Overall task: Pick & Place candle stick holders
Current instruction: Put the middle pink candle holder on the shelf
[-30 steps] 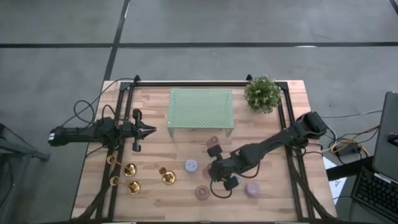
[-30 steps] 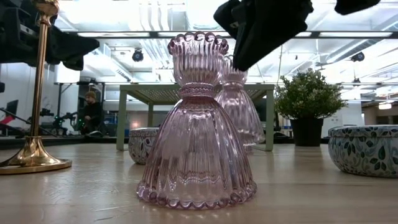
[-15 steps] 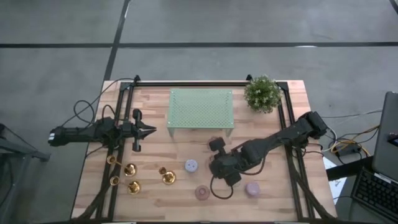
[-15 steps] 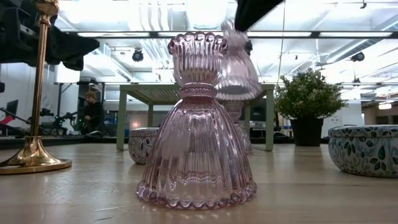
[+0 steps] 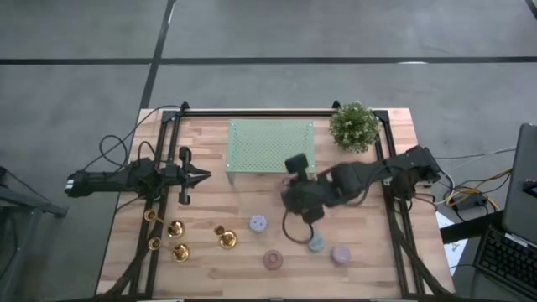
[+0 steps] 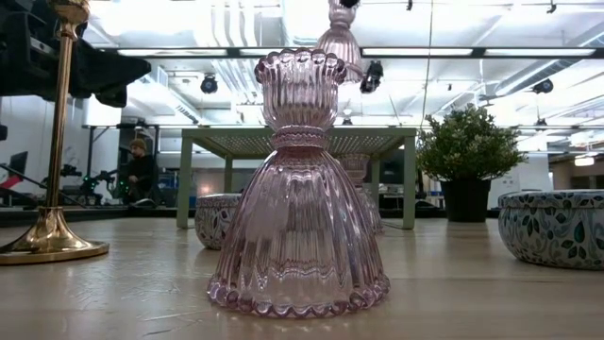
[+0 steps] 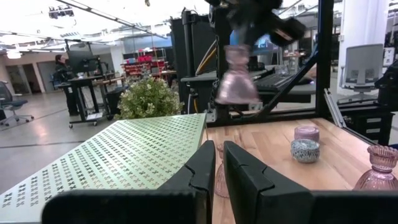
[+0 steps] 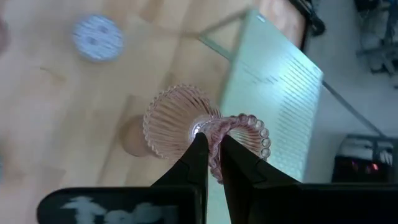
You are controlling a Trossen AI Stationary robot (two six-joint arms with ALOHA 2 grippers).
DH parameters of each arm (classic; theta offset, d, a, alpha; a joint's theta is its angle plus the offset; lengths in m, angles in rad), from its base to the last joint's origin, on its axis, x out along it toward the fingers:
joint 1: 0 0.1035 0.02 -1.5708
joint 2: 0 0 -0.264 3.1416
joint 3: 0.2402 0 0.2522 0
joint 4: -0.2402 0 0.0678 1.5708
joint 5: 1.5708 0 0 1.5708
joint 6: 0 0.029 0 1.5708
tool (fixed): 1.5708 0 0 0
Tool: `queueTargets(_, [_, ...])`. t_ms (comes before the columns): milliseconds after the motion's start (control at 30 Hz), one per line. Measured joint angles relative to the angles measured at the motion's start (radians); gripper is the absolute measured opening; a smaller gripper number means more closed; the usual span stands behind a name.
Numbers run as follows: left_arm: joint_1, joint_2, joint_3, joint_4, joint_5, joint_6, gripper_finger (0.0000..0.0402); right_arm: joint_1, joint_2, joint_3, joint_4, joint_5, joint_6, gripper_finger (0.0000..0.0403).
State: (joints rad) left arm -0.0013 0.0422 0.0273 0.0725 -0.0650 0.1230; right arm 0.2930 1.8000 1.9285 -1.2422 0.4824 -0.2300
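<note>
My right gripper (image 5: 298,191) hangs above the table's middle, shut on a pink ribbed glass candle stick holder (image 7: 236,78), which also shows in the low view (image 6: 340,36) and the right wrist view (image 8: 180,124). A second pink holder (image 5: 273,260) stands on its flared base near the front edge. A third pink holder (image 6: 357,184) stands behind it. Several gold candle stick holders (image 5: 178,239) stand on their round bases at the front left. My left gripper (image 5: 204,176) waits shut and level at the table's left, touching nothing. My right gripper pinches the beaded rim of the holder's cup top (image 8: 214,163) between its two fingers; one finger seems to be inside the cup and one outside. The fingers slant down from above. The holder hangs below them, flared base (image 7: 237,94) lowest, lifted clear of the table.
A green perforated stand (image 5: 271,147) sits at the far middle, a potted plant (image 5: 354,126) at the far right. A lilac candle (image 5: 258,223), a grey-blue one (image 5: 316,243) and a pink one (image 5: 341,254) lie around the front middle. Black frame rails run along the table's sides.
My right gripper has risen and gone toward the table's far edge, nearer the green stand, staying shut on the pink holder. The holder has been lifted off the table and now hangs high above it.
</note>
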Motion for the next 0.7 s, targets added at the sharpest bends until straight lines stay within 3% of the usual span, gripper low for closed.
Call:
queueTargets(400, [0.000,0.000,0.000,0.002,0.000,0.000,0.0037,-0.298,-0.003,0.095,-0.072,-0.052,-0.097,0.0019])
queueTargets(600, [0.000,0.000,0.000,0.002,0.000,0.000,0.0037,-0.474,-0.013,0.076,-0.085,-0.195,-0.155,0.0019])
queueTargets(700, [0.000,0.000,0.000,0.002,0.000,0.000,0.0037,-0.551,-0.013,0.063,-0.077,-0.216,-0.173,0.0019])
